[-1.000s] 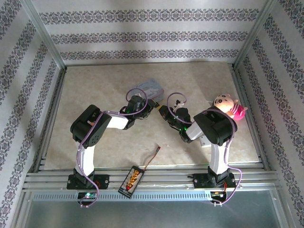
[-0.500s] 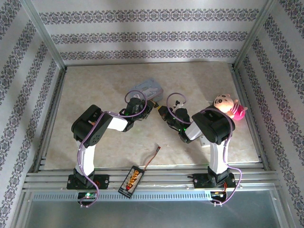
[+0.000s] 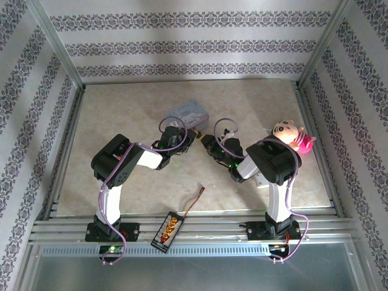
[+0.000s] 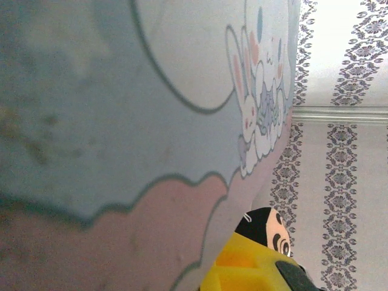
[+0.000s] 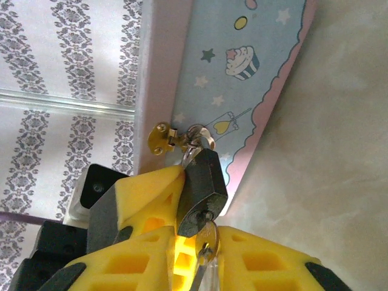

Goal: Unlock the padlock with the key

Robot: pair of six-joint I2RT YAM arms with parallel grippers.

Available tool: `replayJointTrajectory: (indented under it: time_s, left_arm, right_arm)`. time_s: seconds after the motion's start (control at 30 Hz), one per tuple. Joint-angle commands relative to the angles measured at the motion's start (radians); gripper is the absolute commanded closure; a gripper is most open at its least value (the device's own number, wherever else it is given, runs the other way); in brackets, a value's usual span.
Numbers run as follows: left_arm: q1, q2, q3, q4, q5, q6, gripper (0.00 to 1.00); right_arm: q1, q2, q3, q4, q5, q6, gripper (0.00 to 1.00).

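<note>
Two robot arms meet at the middle of a pale marbled tabletop (image 3: pixel 121 121), beside a pale-blue tin (image 3: pixel 191 112) with a cartoon print.

From the right wrist, the small dark grey padlock (image 5: pixel 200 188) hangs by its thin shackle from a brass hasp (image 5: pixel 160 138) on the tin's edge. The key (image 5: pixel 206 239) sits in the keyhole at the padlock's lower end.

The right pincer (image 5: pixel 197 242) has its yellow fingers a little apart, with the key between them and a lit gap on the key's left side.

The left pincer (image 3: pixel 185 138) is closed together. One of its yellow fingers (image 5: pixel 148 191) presses against the padlock's side (it is unclear whether it actually pinches the lock).

A pink plush toy (image 3: pixel 291 134) lies on the tabletop to the right.
</note>
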Motion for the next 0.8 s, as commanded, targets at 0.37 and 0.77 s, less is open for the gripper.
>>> replayJointTrajectory:
  time_s: [0.37,0.77]
  left_arm:
    - [-0.004,-0.040,0.073,-0.311,0.071,0.007,1.00]
    - [0.012,-0.056,0.196,-0.600,0.178,0.069,1.00]
  right_arm:
    - [-0.006,-0.411,0.005,-0.733,0.078,-0.497,0.70]
    - [0.094,-0.524,0.246,-1.306,0.211,-0.992,0.71]
